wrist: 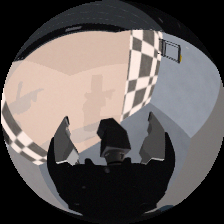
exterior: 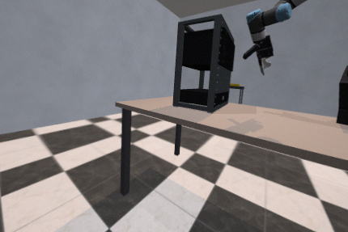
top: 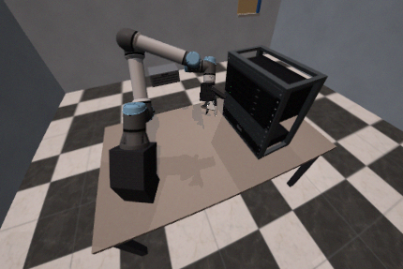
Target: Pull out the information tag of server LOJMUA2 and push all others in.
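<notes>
Gripper (top: 209, 108) is hanging w/ fingers spread wide, nothing between them — just beside the rack (top: 279, 96) front, near its upper servers, well above the table (top: 197, 190). Rack is standing upright on the table's far end. Info tags — too small to read, can't tell which is LOJMUA2.

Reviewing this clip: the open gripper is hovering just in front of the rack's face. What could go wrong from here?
1. The rack stands loose on the table; a push from the open gripper, now close to its front, might shift or tip it.
2. No service tag is readable in any view, and the wrist camera faces the table, so the wrong tag may get pulled.
3. The rack sits near the table's far edge, leaving little margin if it slides.
</notes>
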`<action>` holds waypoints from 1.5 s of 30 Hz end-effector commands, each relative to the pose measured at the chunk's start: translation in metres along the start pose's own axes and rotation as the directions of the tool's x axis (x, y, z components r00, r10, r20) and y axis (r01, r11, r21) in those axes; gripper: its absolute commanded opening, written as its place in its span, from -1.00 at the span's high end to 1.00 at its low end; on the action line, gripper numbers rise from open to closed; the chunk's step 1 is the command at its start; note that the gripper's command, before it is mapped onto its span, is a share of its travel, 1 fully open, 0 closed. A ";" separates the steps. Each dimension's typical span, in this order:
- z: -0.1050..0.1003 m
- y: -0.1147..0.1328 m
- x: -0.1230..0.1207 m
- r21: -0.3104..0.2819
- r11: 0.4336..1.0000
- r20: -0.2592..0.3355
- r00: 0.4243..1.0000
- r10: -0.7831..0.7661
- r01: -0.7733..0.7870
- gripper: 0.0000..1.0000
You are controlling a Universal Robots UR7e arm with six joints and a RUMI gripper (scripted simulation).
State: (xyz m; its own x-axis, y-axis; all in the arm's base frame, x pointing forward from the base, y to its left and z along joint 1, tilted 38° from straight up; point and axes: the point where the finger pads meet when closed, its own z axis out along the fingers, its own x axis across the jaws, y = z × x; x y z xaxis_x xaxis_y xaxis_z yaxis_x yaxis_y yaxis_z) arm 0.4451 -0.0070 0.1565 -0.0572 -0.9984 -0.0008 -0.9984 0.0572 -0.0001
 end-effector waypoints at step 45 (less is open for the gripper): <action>-0.008 0.001 -0.007 -0.001 0.998 0.000 0.998 -0.058 0.058 -1.00</action>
State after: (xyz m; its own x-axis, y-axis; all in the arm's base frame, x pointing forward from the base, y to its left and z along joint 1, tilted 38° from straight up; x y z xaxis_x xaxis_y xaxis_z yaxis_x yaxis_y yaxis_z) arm 0.4448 0.0003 0.1645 0.0008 -1.0000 -0.0007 -1.0000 -0.0008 0.0017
